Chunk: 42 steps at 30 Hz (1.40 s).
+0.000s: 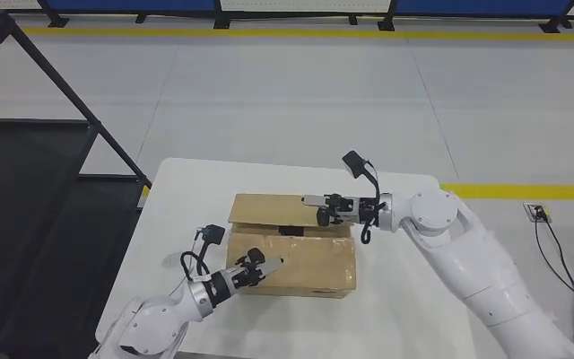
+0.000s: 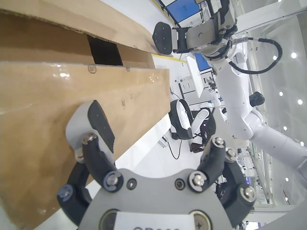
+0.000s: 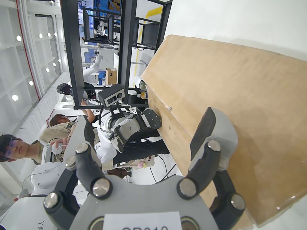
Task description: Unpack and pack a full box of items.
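A brown cardboard box (image 1: 291, 251) stands in the middle of the white table (image 1: 179, 206). Its near flap (image 2: 60, 101) lies almost flat and its far flap (image 3: 227, 92) is raised a little, with a dark gap (image 2: 104, 51) between them. My left gripper (image 1: 260, 266) (image 2: 156, 125) is open at the near flap's left end, one finger (image 2: 100, 120) lying against the cardboard. My right gripper (image 1: 316, 205) (image 3: 144, 116) is open at the far flap's edge, one finger (image 3: 206, 130) over the flap. What is inside the box is hidden.
A black metal rack (image 1: 54, 197) stands off the table's left side. Bare table surface lies left and right of the box. Each wrist view shows the other arm's gripper across the box: the right gripper (image 2: 165, 39) and the left gripper (image 3: 148, 120).
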Available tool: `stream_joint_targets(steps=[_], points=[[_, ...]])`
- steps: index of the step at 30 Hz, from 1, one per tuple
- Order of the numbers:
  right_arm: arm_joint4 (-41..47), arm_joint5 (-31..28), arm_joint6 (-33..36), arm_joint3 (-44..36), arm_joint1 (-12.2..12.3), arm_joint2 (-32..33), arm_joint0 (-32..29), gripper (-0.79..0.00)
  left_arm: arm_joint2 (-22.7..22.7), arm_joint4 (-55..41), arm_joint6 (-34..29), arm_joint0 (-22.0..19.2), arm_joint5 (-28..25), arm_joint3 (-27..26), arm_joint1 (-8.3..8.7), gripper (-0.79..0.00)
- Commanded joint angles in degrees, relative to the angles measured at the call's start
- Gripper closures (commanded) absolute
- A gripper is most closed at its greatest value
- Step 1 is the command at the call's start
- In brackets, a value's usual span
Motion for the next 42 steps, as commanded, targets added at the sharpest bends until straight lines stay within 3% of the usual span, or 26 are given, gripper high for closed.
stream_joint_targets(steps=[1,7,12,20,27,37,42], points=[[-0.2,1.1,-0.3,-1.9,0.2,0.5,-1.2,-0.785,0.8,0.2,0.2,-0.5,0.3,0.3,-0.13,-0.785],[-1.5,3.9,-1.5,-6.1,0.9,1.9,-5.3,-0.785,1.8,-0.1,0.5,-1.2,-0.2,0.9,-0.37,-0.785],[-0.8,2.4,-3.2,-6.0,1.1,3.3,-8.5,-0.785,-0.2,-4.6,0.4,-0.8,-1.1,0.7,-0.30,-0.785],[0.0,-1.8,-4.6,-5.0,1.1,4.8,-11.7,-0.785,-10.5,-12.5,-1.0,2.6,-2.4,0.6,0.77,-0.785],[-0.1,-3.8,-5.4,-3.8,0.9,5.5,-12.8,-0.785,-19.0,-18.1,-6.8,6.2,-0.3,4.9,1.89,-0.785],[-0.1,-3.8,-5.4,-3.8,0.9,5.5,-12.8,-0.785,-19.0,-18.1,-6.8,6.2,-0.3,4.9,1.89,-0.785],[-0.1,-3.8,-5.4,-3.8,0.9,5.5,-12.8,-0.785,-16.8,-20.2,2.7,7.6,3.0,9.8,1.06,-0.785]])
